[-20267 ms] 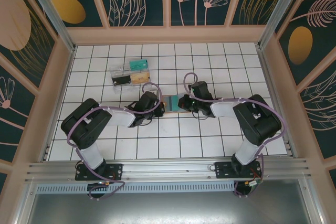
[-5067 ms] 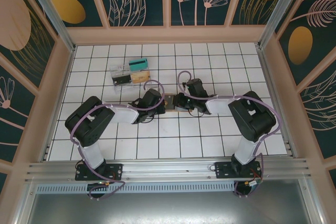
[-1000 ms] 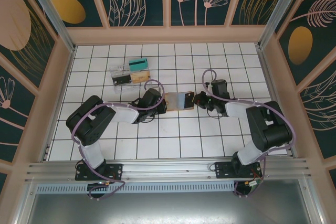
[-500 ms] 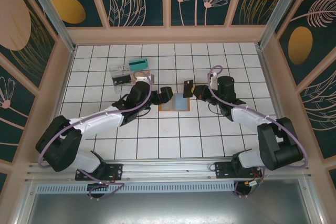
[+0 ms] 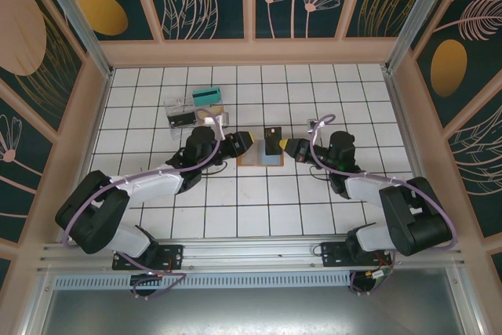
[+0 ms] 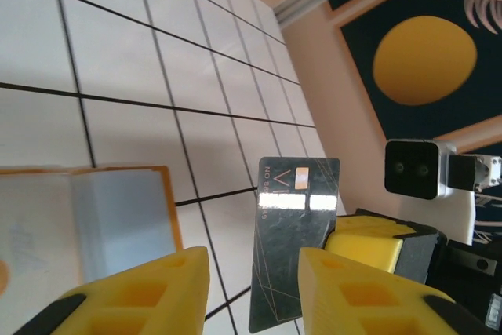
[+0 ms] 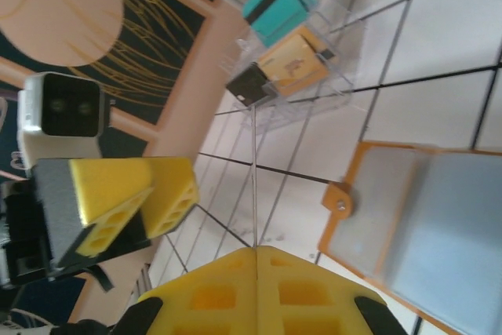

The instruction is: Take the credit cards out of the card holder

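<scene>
Card holder point(image 5: 251, 157) lies open; black card point(image 5: 272, 135) upright.

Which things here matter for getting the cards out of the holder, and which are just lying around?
In the job: card holder, lying open; black card; right end effector, shut on it; left end effector, open.
Lying about: clear tray of pieces.

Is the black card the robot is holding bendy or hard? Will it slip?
Probably stiff: the black card stands out flat and straight from the right gripper, pinched only near one edge. Its glossy face shows glare, so it may be slippery. It looks thin, so likely light.
</scene>
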`<action>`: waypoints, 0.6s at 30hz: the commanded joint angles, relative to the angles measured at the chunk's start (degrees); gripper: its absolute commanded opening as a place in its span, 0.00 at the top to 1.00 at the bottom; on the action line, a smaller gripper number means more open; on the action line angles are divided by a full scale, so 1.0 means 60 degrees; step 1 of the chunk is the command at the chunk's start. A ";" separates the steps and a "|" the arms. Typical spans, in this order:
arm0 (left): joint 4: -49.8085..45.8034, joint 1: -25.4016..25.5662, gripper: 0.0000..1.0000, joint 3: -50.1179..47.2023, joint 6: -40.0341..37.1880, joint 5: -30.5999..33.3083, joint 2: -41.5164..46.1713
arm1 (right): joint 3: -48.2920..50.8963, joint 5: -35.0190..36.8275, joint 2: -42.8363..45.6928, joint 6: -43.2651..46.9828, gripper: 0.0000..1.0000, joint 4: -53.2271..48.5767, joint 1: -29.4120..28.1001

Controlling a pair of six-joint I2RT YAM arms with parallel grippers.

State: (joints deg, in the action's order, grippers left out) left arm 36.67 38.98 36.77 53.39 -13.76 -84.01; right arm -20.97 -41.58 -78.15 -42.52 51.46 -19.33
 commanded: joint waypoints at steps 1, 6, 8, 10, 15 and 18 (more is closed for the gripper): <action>0.1473 -0.0039 0.73 -0.0163 0.0525 -0.0825 -0.0224 | 0.0292 -0.0615 -0.0008 -0.0567 1.00 0.2034 -0.0070; 0.2227 -0.0037 0.78 -0.0225 0.0941 -0.1296 -0.0634 | 0.0441 -0.0745 -0.0043 -0.0827 1.00 0.2702 -0.0088; 0.2499 -0.0037 0.77 -0.0236 0.1065 -0.1454 -0.0772 | 0.0447 -0.0740 -0.0063 -0.0832 1.00 0.2702 -0.0105; 0.2695 -0.0049 0.78 -0.0208 0.1169 -0.1658 -0.0944 | 0.0448 -0.0745 -0.0107 -0.0837 1.00 0.2754 -0.0129; 0.3160 -0.0025 0.76 -0.0182 0.1369 -0.2053 -0.1287 | 0.0417 -0.0803 -0.0216 -0.0860 1.00 0.2849 -0.0147; 0.3387 0.0006 0.75 -0.0169 0.1429 -0.2209 -0.1379 | 0.0379 -0.0789 -0.0290 -0.0844 1.00 0.2778 -0.0162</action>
State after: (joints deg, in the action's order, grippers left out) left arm 51.86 38.98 36.03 60.77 -24.40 -91.48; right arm -18.81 -45.08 -79.09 -47.33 64.53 -19.86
